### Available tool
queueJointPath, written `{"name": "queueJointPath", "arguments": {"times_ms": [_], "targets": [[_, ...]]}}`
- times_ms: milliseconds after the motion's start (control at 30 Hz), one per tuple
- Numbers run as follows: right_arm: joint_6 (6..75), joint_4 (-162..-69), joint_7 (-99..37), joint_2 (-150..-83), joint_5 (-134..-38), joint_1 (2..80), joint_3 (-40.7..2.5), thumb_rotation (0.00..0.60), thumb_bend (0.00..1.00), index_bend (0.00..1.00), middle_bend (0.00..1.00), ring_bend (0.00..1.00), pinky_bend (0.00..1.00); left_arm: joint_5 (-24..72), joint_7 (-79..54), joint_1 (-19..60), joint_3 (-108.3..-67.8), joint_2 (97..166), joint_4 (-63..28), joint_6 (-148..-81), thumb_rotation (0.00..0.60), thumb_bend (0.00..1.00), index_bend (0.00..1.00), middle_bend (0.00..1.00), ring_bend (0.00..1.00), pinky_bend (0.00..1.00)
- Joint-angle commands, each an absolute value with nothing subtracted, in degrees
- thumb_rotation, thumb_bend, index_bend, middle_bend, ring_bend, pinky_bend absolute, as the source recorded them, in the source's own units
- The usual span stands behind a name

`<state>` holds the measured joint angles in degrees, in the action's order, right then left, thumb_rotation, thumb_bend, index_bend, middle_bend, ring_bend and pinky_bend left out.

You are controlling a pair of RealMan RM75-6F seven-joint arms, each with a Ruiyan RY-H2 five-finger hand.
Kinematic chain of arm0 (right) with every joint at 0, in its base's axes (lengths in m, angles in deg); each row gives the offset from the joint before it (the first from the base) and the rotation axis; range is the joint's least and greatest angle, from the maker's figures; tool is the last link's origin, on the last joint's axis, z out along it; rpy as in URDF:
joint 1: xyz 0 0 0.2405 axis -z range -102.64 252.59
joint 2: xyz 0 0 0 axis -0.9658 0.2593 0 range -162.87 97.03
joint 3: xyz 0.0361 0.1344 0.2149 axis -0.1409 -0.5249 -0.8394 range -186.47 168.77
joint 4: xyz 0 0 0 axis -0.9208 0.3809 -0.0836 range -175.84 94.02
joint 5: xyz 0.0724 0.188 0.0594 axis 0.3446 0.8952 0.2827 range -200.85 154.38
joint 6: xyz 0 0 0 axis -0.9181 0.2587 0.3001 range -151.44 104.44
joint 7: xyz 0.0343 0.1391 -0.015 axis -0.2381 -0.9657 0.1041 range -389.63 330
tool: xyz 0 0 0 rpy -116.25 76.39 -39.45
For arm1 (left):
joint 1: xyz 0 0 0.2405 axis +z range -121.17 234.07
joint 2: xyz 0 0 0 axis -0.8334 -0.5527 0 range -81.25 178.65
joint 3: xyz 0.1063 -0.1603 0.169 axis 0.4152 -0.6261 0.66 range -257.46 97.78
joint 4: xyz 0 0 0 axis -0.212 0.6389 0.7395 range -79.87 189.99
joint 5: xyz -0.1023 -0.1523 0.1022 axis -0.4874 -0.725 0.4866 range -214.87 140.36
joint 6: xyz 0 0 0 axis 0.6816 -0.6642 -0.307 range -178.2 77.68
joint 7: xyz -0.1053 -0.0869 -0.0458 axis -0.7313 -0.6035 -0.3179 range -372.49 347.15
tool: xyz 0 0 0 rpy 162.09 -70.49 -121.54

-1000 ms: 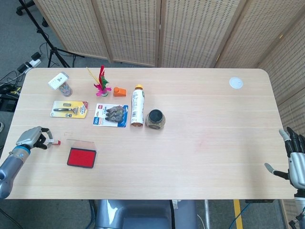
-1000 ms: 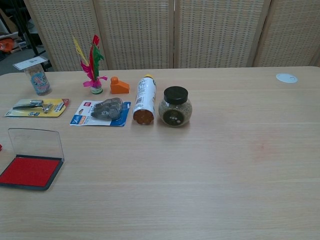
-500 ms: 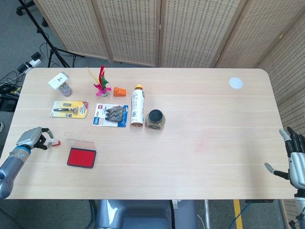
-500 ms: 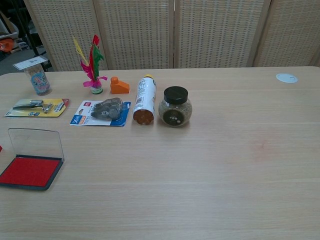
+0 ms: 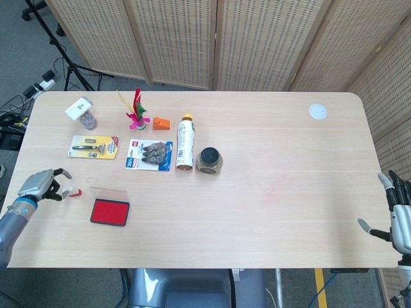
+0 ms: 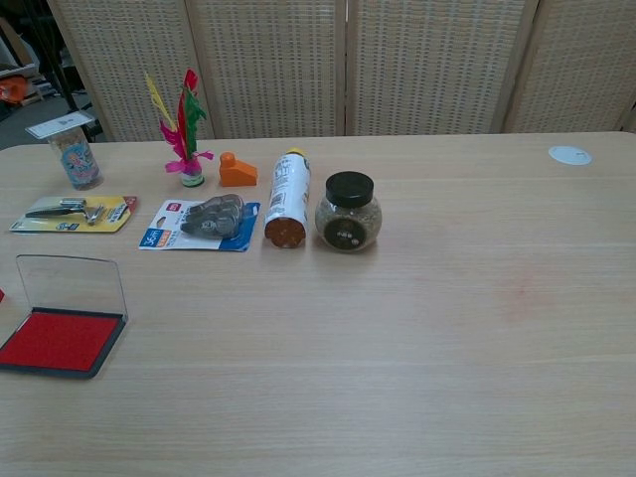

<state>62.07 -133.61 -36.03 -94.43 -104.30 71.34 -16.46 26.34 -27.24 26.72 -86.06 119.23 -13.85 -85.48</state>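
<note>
My left hand (image 5: 40,185) hovers at the table's left edge with its fingers apart and nothing in them. A small white and red piece (image 5: 75,192) lies on the table just right of the fingertips, apart from them. Right of that piece sits a red ink pad (image 5: 110,209) (image 6: 62,333) with its clear lid raised. My right hand (image 5: 398,219) hangs past the table's right edge, fingers spread and empty. The chest view shows neither hand.
At the back left lie a razor pack (image 5: 94,147), a blue card pack (image 5: 149,154), a bottle on its side (image 5: 185,142), a dark-lidded jar (image 5: 210,160), a feather shuttlecock (image 5: 135,110), an orange block (image 5: 160,123) and a small cup (image 5: 83,112). A white disc (image 5: 317,111) lies far right.
My left hand has opened a little and risen slightly beside the small white and red piece, which stays on the table. The right hand has stayed where it was.
</note>
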Motion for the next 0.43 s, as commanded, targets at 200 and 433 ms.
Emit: {"name": "queueJointPath", "arguments": {"times_ms": [200,433], "targets": [[63.2,-134.3,-35.9,-94.2,-105.1,71.8,-16.4,0.6,0.0,0.0,0.0,0.0,0.0,36.8,-21.4,36.6,-87.1,109.4,-34.4,-114.3,0.6,0.14,0.07,0.15,0.28,0.5],[62.9,-133.5,-36.7,-94.5,-105.1,71.7,-16.3,0.6,0.0,0.0,0.0,0.0,0.0,43.9,-19.9,42.5,-85.8,112.0,-37.1,-129.0,0.6,0.04,0.0,0.0,0.0,0.0]]}}
